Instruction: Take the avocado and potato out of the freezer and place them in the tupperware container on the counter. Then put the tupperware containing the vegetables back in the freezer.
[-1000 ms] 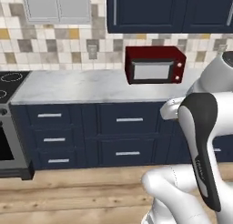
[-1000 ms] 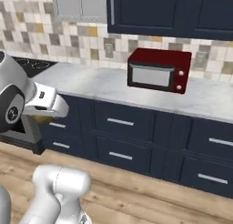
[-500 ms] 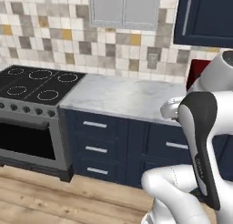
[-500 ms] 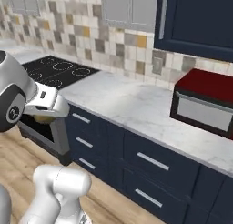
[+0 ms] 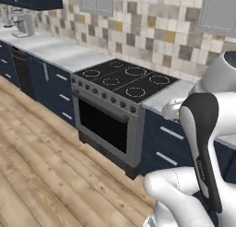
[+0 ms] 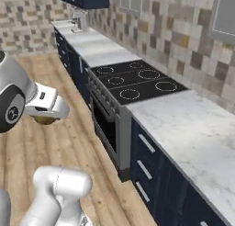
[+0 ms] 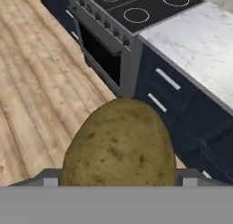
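Hand view: we see the potato [image 7: 119, 143] big and close at the bottom centre, olive-brown with dark specks, sitting in the tool [image 7: 119, 180]. The tool is clamped on the potato, with grey finger parts poking out on both sides of it. Beyond the potato there is wood floor [image 7: 32, 82] on the left, a stove [image 7: 132, 11] with black top and ring burners at the far middle, and the marble table [image 7: 200, 45] on the right over navy drawers [image 7: 168, 89] with silver handles.

Right base view: we see the white hand at the left edge with a bit of brown potato [image 6: 46, 120] under it, held above the floor [image 6: 50, 142], well apart from the table [image 6: 193, 138]. The stove [image 6: 137, 82] stands between two table runs.

Left base view: the stove [image 5: 124, 83] is mid-frame, the oven door [image 5: 103, 124] dark and shut, and the tiled wall [image 5: 152, 32] behind. The arm covers the right side, so we cannot make out the tool there. A grey appliance [image 5: 22, 25] stands on the far left table.
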Robot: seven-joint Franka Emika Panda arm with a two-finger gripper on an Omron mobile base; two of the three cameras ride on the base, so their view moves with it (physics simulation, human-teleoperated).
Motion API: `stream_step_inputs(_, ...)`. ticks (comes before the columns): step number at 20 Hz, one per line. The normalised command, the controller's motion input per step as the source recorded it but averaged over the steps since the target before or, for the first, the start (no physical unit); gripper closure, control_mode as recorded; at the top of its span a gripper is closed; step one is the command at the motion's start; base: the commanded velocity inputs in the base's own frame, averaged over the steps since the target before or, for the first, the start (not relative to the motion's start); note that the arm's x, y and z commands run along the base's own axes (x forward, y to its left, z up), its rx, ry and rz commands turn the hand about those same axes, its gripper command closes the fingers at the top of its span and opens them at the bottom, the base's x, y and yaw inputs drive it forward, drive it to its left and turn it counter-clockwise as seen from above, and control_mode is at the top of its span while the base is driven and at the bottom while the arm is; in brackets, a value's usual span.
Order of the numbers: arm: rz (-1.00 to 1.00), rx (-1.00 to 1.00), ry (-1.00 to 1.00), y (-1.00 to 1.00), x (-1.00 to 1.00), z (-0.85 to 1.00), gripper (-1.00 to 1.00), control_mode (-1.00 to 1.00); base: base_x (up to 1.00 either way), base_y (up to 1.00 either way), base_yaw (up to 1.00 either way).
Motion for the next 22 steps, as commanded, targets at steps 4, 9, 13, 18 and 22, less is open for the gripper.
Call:
stream_step_inputs(4,0.0,0.0,0.0,0.0,0.0,0.0,1.0,1.0,0.67,0.12,0.81)
stream_step_inputs(9,0.0,0.0,0.0,0.0,0.0,0.0,1.0,1.0,0.76,0.03,0.78)
stream_step_inputs(13,0.0,0.0,0.0,0.0,0.0,0.0,1.0,1.0,0.85,0.0,0.72)
stream_step_inputs(18,0.0,0.0,0.0,0.0,0.0,0.0,1.0,1.0,0.75,-0.12,0.73)
stream_step_inputs(22,0.0,0.0,0.0,0.0,0.0,0.0,1.0,1.0,0.6,-0.17,0.76)
